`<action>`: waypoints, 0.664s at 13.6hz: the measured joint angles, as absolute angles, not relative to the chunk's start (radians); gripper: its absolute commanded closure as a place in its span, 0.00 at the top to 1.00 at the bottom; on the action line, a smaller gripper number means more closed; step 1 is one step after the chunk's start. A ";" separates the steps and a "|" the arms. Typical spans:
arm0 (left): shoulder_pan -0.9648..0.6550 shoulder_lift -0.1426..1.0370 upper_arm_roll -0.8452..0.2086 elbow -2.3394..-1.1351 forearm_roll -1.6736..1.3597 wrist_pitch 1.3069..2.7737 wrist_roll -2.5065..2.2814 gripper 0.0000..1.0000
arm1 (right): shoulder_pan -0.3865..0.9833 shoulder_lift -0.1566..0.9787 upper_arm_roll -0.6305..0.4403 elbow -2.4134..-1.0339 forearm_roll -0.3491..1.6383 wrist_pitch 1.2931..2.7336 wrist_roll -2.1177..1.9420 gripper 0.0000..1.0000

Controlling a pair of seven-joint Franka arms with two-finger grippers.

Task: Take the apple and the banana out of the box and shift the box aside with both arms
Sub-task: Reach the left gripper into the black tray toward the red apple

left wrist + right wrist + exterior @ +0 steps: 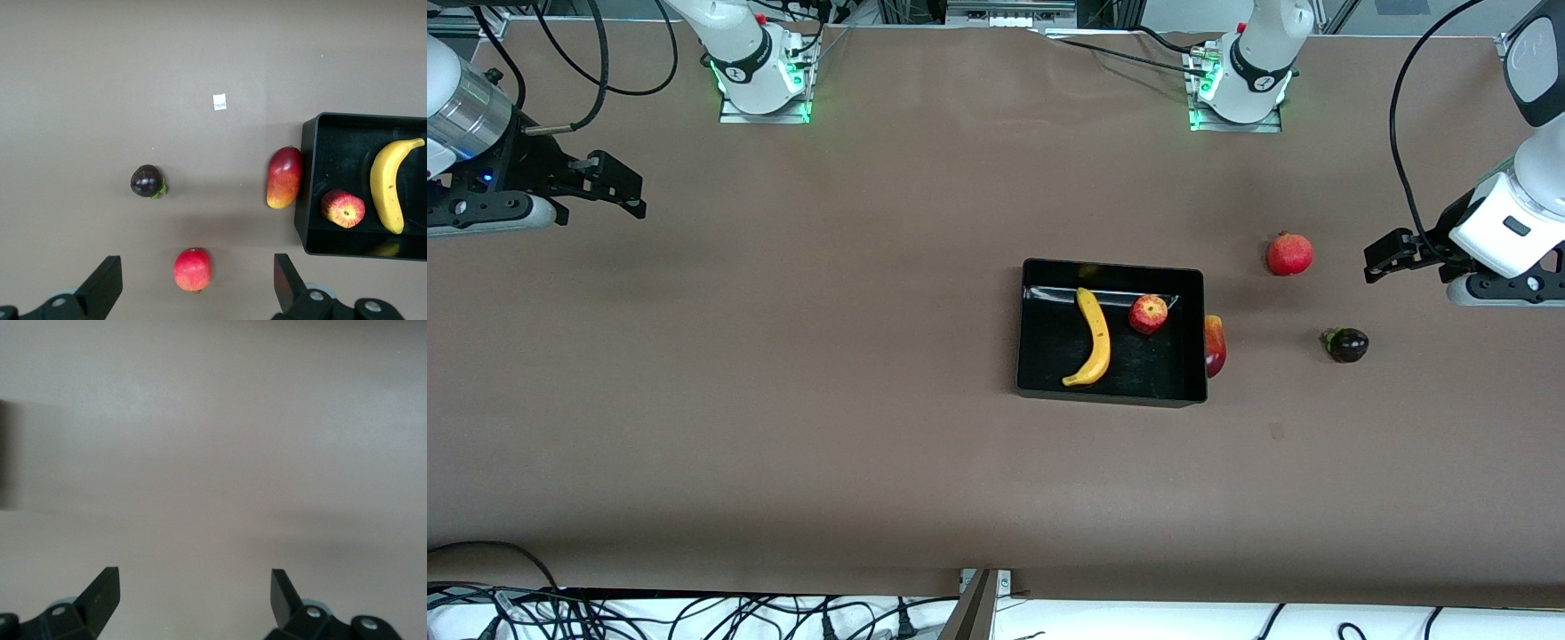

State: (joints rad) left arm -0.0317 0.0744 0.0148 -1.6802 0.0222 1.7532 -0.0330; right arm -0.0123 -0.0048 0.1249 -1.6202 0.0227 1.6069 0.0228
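Left gripper [1383, 258]: jaws spread wide, holding nothing, touching nothing, up over the table's [783, 373] left arm end. Right gripper [627, 187]: likewise wide open and empty, over bare table at the right arm's end. Box [1110, 396] sits mid-table with the banana [1094, 338] and apple [1148, 313] in it. Mango [1215, 345] lies against the box wall at its 3 o'clock. Pomegranate [1289, 253] at the box's 2 o'clock; purple fruit [1347, 344] at the pomegranate's 5 o'clock.

High front camera faces the bases; left wrist view shares the box [1110, 391] and fruits; right wrist sees table.
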 measured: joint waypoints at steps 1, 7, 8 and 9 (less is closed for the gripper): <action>-0.032 0.074 0.014 -1.680 0.022 1.748 -0.033 1.00 | -0.012 -0.005 0.126 -1.620 0.023 1.607 0.023 1.00; -0.032 0.075 0.010 -1.680 0.022 1.700 -0.033 1.00 | -0.011 -0.005 0.144 -1.620 0.023 1.585 0.023 1.00; -0.033 0.075 0.008 -1.680 0.022 1.687 -0.033 1.00 | -0.011 -0.005 0.145 -1.620 0.023 1.578 0.023 1.00; -0.033 0.075 0.003 -1.680 0.022 1.675 -0.033 1.00 | -0.011 -0.005 0.145 -1.620 0.023 1.574 0.023 1.00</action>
